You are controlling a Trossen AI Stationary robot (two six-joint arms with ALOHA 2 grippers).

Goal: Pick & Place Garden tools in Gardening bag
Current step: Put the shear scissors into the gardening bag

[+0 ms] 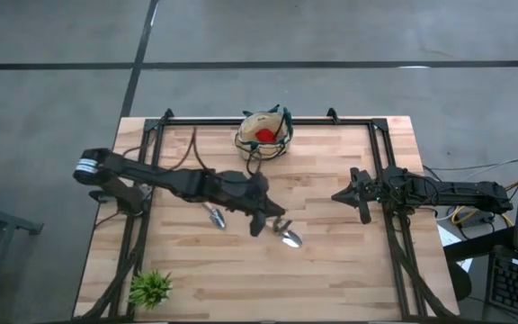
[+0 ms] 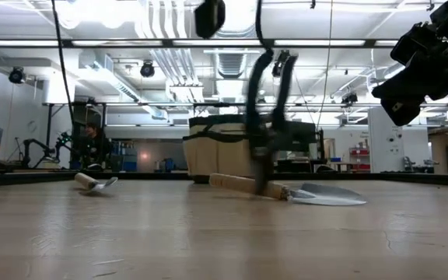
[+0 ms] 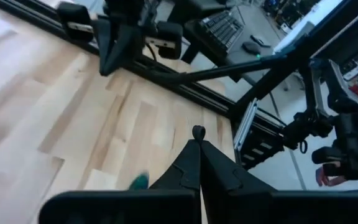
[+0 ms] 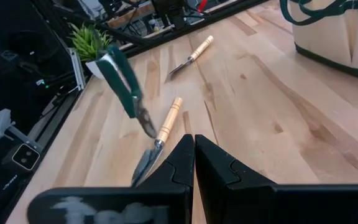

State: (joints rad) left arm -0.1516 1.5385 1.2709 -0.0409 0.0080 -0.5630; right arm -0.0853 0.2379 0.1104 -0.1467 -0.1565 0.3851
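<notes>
Two trowels (image 1: 288,237) (image 1: 214,215) flat mid-table; tan bag (image 1: 263,132) holds red lump (image 1: 264,136)

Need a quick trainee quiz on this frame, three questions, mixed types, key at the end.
1. True or false: both trowels are already inside the bag.
2. The red item sits: A in the bag, B on the table, C by the plant.
3. Fill in: the ___ claw is out over the middle of the table, near the trowels.

Key
1. False: both lie on the table.
2. A.
3. Left: the left claw.
</notes>
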